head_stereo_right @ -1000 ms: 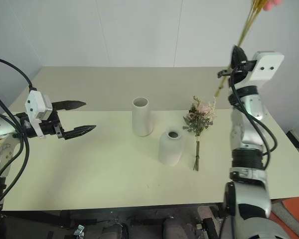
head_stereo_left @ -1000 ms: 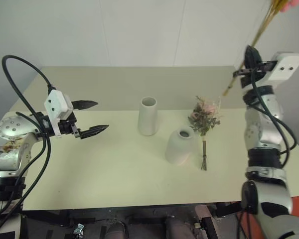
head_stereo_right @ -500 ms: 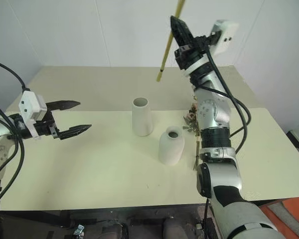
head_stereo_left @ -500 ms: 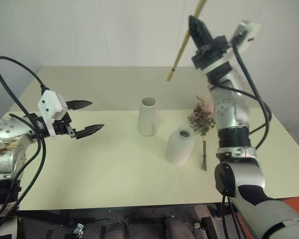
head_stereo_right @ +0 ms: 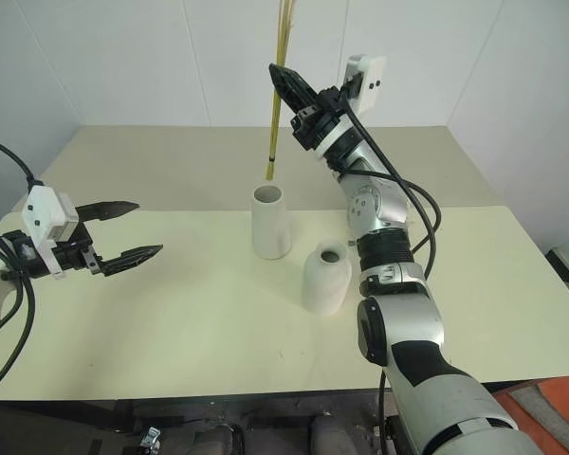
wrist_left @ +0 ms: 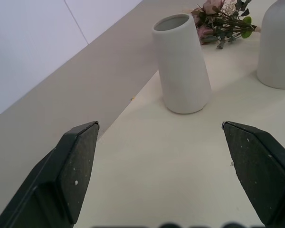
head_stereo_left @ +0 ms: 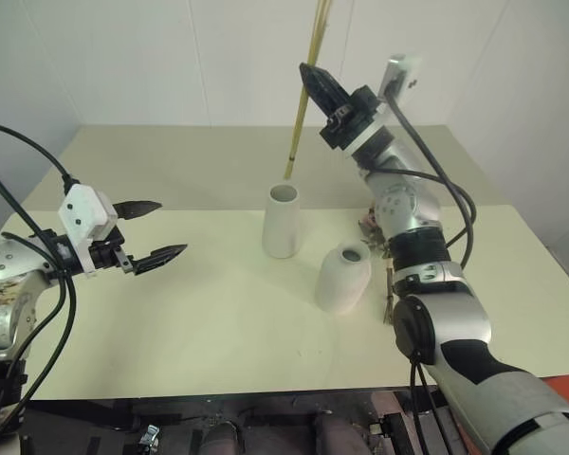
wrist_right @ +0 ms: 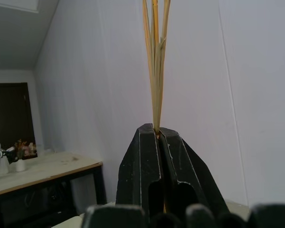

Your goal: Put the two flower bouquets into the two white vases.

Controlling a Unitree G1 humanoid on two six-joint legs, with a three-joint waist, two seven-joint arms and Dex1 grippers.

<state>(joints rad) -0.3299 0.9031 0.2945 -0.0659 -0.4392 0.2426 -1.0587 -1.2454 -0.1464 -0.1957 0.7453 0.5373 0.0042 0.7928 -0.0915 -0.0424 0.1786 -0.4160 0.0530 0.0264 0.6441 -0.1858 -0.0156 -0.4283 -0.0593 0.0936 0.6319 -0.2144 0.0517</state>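
White walls are seen behind a pale counter (head_stereo_left: 218, 322) on which the task's things are set out. Largest among them is the tall tapered vase (head_stereo_left: 282, 221), standing upright near the middle of the counter with its mouth open upward. Just beside it, toward the robot's right and nearer the robot, the shorter rounded vase (head_stereo_left: 342, 277) is placed, also upright. The rose bouquet (wrist_left: 222, 24) is laid flat on the counter beside the rounded vase (largely hidden behind the right arm in the head views), its blooms pointing away from the robot.

The wheat-stalk bouquet (head_stereo_left: 303, 90) is held in the air by the right end effector (head_stereo_left: 319, 86), whose fingers are clamped together on the stalks — the stems hang almost vertical, their cut ends just above and slightly behind the mouth of the tall tapered vase, not yet inside it. Its upper part runs out of the picture.

The left end effector (head_stereo_left: 154, 230) is held above the counter's left side, well apart from both vases, its two black fingers spread wide with nothing between them.
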